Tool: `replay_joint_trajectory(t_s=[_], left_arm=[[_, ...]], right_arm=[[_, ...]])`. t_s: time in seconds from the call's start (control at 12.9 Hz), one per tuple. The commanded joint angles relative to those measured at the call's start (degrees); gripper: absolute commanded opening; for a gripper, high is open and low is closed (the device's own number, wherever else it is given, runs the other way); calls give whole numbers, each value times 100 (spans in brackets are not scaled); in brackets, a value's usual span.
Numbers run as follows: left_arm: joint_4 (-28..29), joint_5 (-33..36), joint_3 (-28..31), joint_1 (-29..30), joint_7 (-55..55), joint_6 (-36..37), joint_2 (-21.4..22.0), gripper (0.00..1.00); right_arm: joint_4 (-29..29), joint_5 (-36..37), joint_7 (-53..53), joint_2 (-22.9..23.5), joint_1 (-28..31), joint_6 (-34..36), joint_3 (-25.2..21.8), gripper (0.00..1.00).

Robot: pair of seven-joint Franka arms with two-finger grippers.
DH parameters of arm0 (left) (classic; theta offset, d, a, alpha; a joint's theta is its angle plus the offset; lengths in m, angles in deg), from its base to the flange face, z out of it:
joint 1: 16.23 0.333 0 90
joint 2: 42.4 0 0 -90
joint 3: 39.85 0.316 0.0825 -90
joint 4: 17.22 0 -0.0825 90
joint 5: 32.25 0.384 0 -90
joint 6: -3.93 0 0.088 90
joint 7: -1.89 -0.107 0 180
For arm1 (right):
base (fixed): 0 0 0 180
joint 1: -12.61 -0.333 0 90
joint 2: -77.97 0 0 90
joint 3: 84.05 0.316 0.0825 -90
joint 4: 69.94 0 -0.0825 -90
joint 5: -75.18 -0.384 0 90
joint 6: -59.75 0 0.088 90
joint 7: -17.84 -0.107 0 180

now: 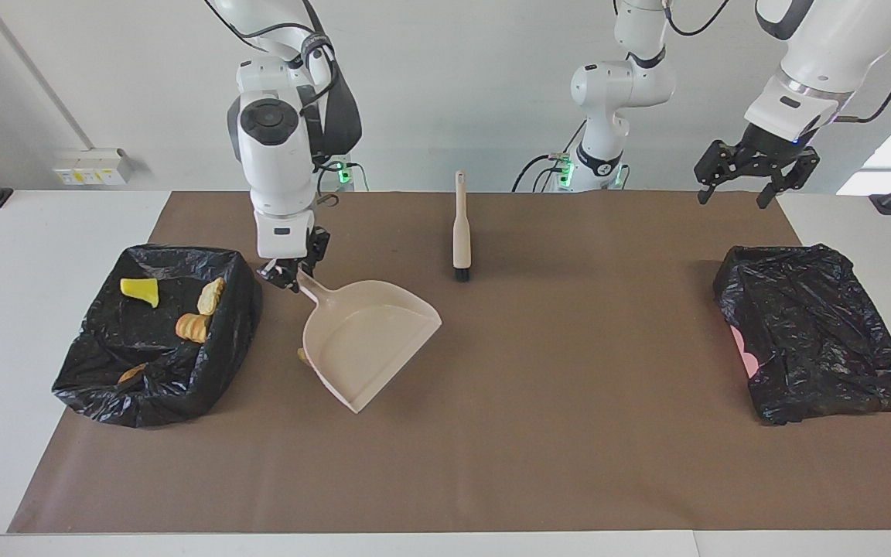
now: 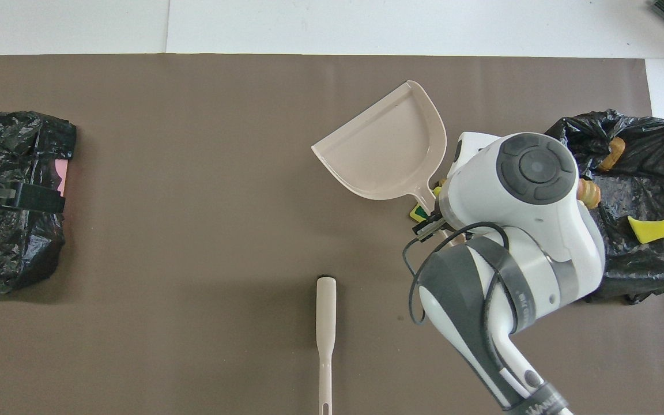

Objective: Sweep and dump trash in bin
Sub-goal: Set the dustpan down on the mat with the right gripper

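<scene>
Midway through the clean-up, the right gripper (image 1: 288, 272) is clamped on the handle of the beige dustpan (image 1: 368, 340), whose empty pan sits low over the brown mat (image 1: 492, 464), mouth turned away from the robots. Part of the trash is already dumped: a yellow sponge piece (image 1: 140, 289) and three tan bread-like lumps (image 1: 192, 327) lie in the black-lined bin (image 1: 97, 402) at the right arm's end of the table. Still left are a few pieces on the mat beside that bin, mostly hidden by the pan; from overhead a yellow-and-green sponge piece (image 2: 420, 213) peeks out at about five o'clock of the pan. The brush (image 1: 461, 232) lies untouched at mid-table, nearer to the robots. The left gripper (image 1: 738, 179) waits with fingers spread wide and nothing in them, over the edge of the mat near the second bin (image 1: 817, 333). Lettering on the right arm's strap is cut off and unreadable.
</scene>
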Motion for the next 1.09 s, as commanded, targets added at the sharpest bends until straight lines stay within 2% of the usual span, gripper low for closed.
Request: replay_joint_trajectory(t_s=[0.0, 0.16, 0.23, 0.47, 0.78, 0.85, 0.93, 1.01], left_arm=[[205, 35, 66, -3, -114, -564, -29, 100], [250, 35, 75, 50, -122, -732, -82, 100], [259, 35, 75, 102, -122, -802, -204, 100], [259, 35, 75, 191, -131, -1162, -284, 100], [259, 35, 75, 226, -184, -1286, -434, 100], [259, 35, 75, 235, -184, -1304, -442, 100], [259, 35, 75, 252, -175, -1339, -477, 100], [259, 35, 75, 252, -166, -1374, -512, 100]], right_arm=[[-516, -464, -1669, 351, -453, 360, -25, 0], [-911, -596, -2685, 790, -771, 475, -17, 0], [-1087, -988, -3002, 1027, -877, 510, -16, 0], [-1711, -1089, -3715, 1906, -1273, 739, -25, 0], [-2047, -993, -4199, 2505, -1379, 521, -34, 0], [-2038, -897, -4235, 2506, -1370, 450, -25, 8], [-2047, -826, -4218, 2498, -1309, 466, -25, 99], [-2047, -834, -4218, 2471, -1352, 475, -25, 100]])
